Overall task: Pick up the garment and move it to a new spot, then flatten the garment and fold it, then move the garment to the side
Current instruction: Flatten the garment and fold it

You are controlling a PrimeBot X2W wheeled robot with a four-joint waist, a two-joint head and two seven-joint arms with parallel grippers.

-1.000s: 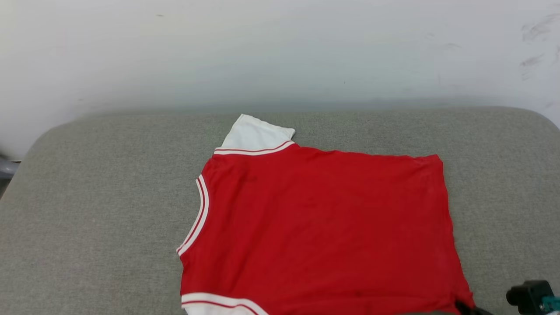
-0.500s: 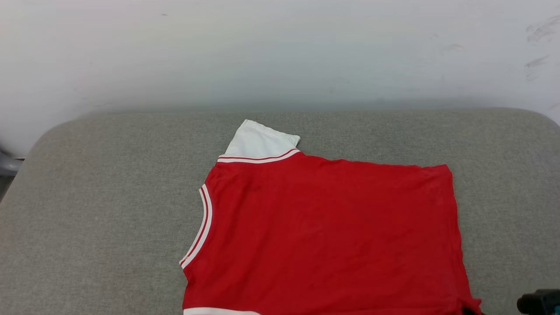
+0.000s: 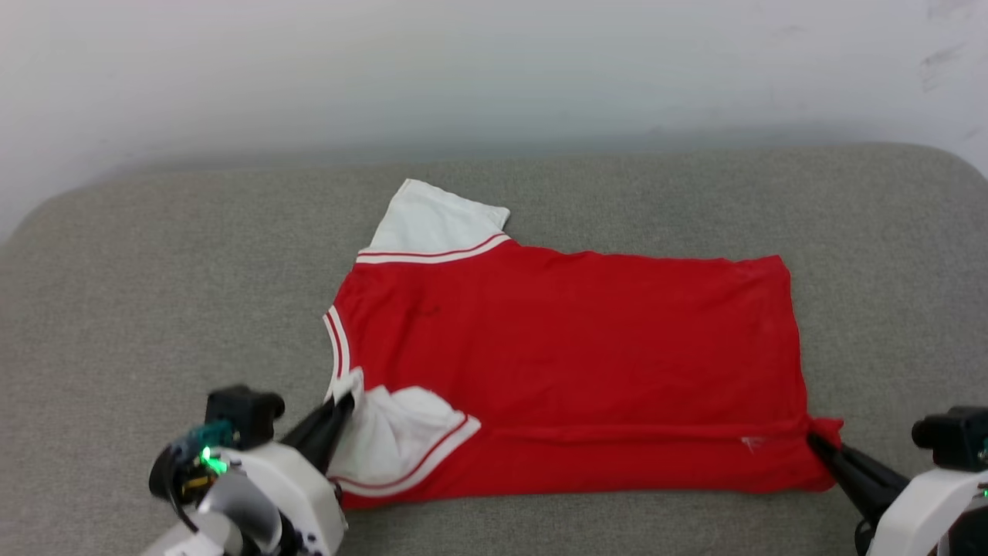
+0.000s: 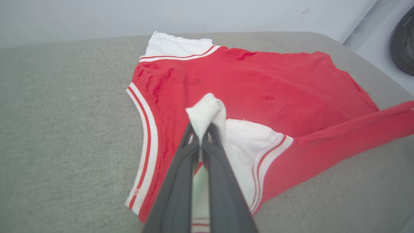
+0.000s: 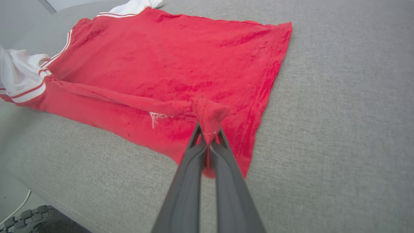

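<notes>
Firmly, my left hand (image 3: 349, 399) pinches the jersey (image 3: 571, 340) by its white sleeve (image 3: 390, 432), my right hand (image 3: 817, 442) by its hem corner (image 3: 827, 426); cloth hides the fingertips.

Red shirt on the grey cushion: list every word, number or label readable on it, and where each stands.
None can be read. The red jersey shirt with white sleeves shows plain cloth.
Faint dark smudge in the red cloth: too blurred.
Tiny mark on the striped trim: too small.

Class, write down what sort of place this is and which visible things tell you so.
Probably an indoor test room for garment folding: a grey fabric-covered padded surface before a plain scuffed white wall, with a red white-sleeved jersey lying on it.
</notes>
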